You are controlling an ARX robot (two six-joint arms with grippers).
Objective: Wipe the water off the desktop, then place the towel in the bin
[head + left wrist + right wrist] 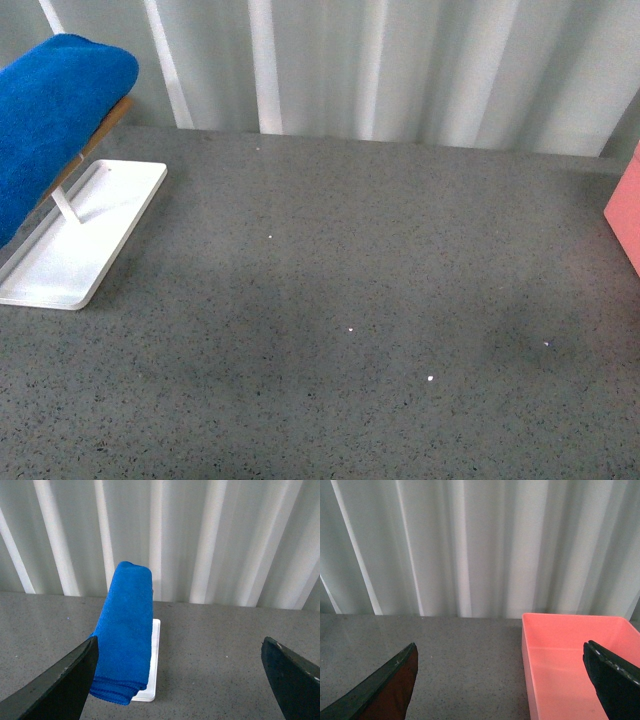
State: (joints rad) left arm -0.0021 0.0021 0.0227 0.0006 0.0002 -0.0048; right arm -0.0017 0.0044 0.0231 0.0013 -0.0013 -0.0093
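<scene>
The blue towel (45, 110) hangs folded over a wooden rail above the white tray (80, 245) at the far left of the desktop (350, 300). In the left wrist view the towel (125, 630) hangs ahead of my open left gripper (180, 675), nearer one finger, not touching it. The salmon-pink bin (625, 205) shows by its edge at the right. In the right wrist view the bin (570, 665) lies open and empty ahead of my open right gripper (500, 680). Neither gripper shows in the front view.
A few tiny white specks (430, 378) dot the middle of the speckled desktop; a slightly darker patch (300, 320) lies around them. A white pleated curtain (400, 60) closes off the far edge of the desktop.
</scene>
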